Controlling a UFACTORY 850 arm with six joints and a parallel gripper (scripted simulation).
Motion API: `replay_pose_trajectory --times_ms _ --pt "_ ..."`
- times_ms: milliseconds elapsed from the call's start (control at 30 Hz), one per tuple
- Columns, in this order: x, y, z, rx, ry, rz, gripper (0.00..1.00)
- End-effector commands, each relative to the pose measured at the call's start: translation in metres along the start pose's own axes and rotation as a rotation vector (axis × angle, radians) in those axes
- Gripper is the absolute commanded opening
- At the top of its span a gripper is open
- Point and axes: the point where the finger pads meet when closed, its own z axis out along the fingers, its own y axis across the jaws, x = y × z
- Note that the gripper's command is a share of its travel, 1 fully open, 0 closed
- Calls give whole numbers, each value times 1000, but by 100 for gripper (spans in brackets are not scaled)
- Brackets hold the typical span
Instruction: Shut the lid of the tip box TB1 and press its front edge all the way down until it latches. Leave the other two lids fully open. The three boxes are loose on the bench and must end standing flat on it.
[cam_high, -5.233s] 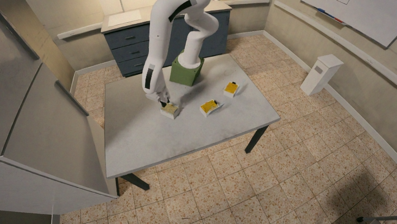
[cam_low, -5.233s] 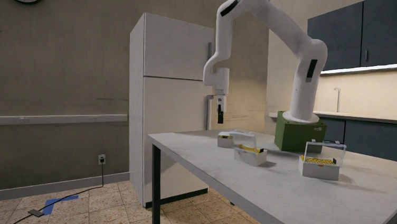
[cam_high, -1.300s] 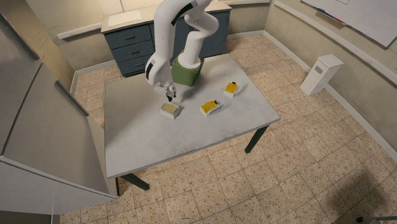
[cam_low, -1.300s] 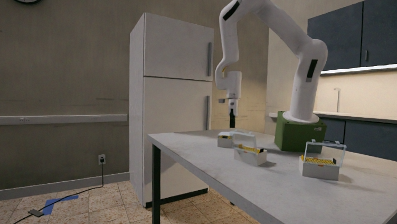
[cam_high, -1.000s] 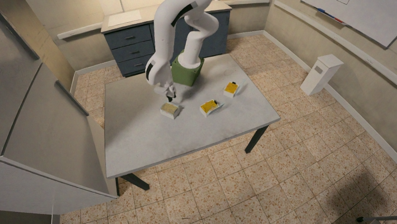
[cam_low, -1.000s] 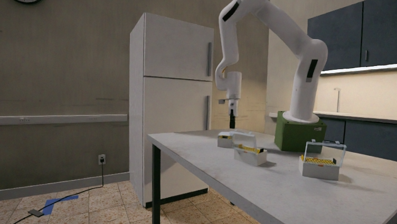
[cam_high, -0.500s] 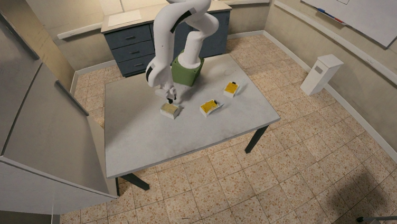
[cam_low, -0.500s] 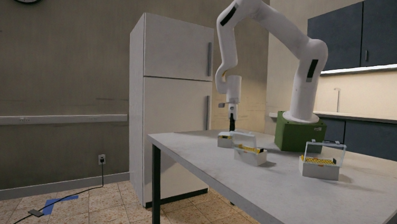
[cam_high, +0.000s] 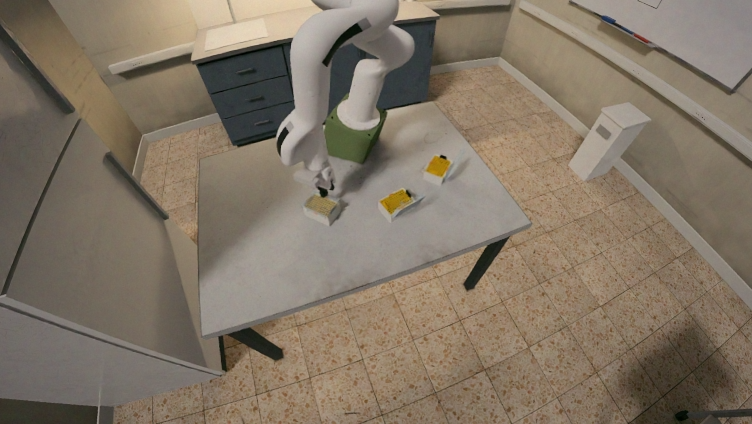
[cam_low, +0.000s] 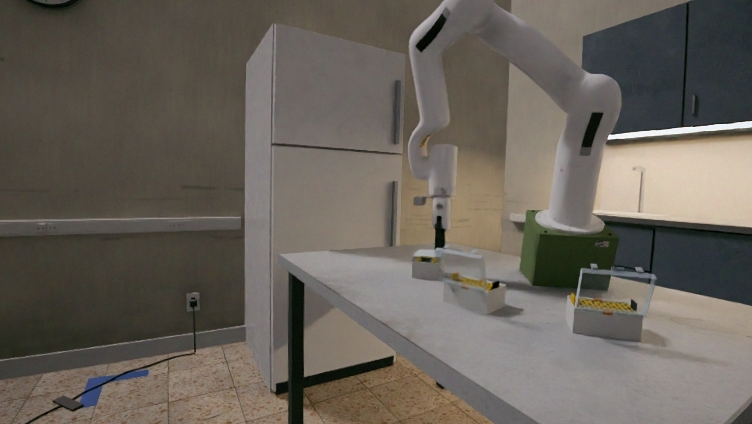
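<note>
End effector (cam_high: 322,190) fingers fully closed on nothing, pointing straight down as a pusher over TB1 (cam_high: 321,208), the box on the worktop (cam_high: 273,263) nearest the fridge (cam_low: 321,158). We read its lid as down; latching can't be confirmed. Pressing the front edge could tip this loose box, so go vertical. The middle box (cam_high: 396,203) and far box (cam_high: 438,168) keep lids up, well apart from us.

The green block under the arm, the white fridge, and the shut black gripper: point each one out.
Green block base (cam_low: 547,263), exterior view, its front face.
White fridge (cam_low: 326,210), exterior view, lower door.
Shut black gripper (cam_low: 439,239), exterior view, fingertips.
</note>
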Motion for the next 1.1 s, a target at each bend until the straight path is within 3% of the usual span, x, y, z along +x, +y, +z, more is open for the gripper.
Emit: replay_pose_trajectory --times_ms 0,1067 --pt "1 0 1 0 1 0 0" --pt "1 0 8 0 1 0 0"
